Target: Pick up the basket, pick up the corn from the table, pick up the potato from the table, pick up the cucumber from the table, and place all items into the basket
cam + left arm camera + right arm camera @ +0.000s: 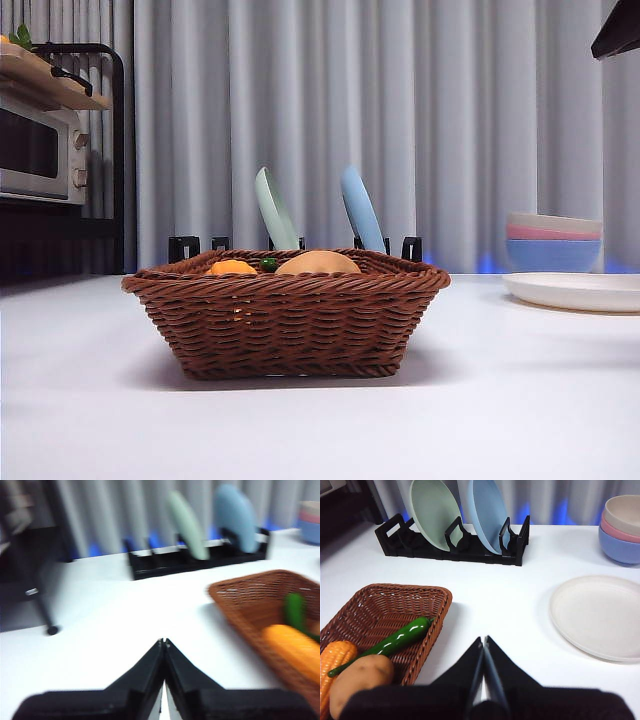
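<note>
The brown wicker basket (285,318) stands on the white table (90,400) and holds all three items. Over its rim show the orange corn (232,268), a bit of the green cucumber (268,264) and the tan potato (317,263). From the right wrist I see the corn (335,660), the cucumber (395,641) and the potato (362,680) lying together in the basket (427,605). My right gripper (483,642) is shut and empty beside the basket. My left gripper (163,643) is shut and empty over bare table, next to the basket (235,600) with the corn (295,647) and the cucumber (295,610).
A black dish rack (455,547) with a green plate (275,210) and a blue plate (360,208) stands behind the basket. A flat white plate (575,290) and stacked bowls (553,240) sit at the right. A microwave (40,150) on a black shelf is at the far left.
</note>
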Tool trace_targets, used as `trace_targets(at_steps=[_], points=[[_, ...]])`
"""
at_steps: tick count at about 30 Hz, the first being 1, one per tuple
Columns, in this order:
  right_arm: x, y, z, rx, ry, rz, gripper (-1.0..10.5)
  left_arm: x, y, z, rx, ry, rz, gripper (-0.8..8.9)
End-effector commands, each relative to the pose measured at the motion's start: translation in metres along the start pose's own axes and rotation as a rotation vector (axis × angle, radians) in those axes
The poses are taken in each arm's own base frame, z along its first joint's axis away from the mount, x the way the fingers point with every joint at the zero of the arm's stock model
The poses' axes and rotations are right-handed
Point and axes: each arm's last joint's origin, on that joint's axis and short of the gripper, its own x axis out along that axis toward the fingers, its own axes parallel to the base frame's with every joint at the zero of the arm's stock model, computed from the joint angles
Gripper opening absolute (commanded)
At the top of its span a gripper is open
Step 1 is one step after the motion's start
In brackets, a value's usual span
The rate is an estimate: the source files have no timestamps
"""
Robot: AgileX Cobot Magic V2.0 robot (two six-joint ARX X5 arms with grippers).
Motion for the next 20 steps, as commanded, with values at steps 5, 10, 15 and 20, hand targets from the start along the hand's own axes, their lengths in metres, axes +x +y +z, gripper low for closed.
trace_targets(at_steps=[5, 10, 15, 20], points=[[0.0, 0.0, -0.001, 0.01, 0.007, 0.0, -0.2, 0.006, 0.014, -0.038, -0.006, 0.017, 0.132, -0.02], [0.0, 0.0, -0.001, 0.009, 0.007, 0.001, -0.2, 0.009, 0.017, -0.058, -0.014, 0.037, 0.167, -0.02], [0.0, 0.0, -0.001, 0.009, 0.006, 0.001, -0.2, 0.014, 0.017, -0.071, -0.016, 0.047, 0.163, -0.02], [0.0, 0.0, -0.001, 0.009, 0.007, 0.001, -0.2, 0.014, 0.016, -0.071, -0.02, 0.039, 0.148, -0.01]])
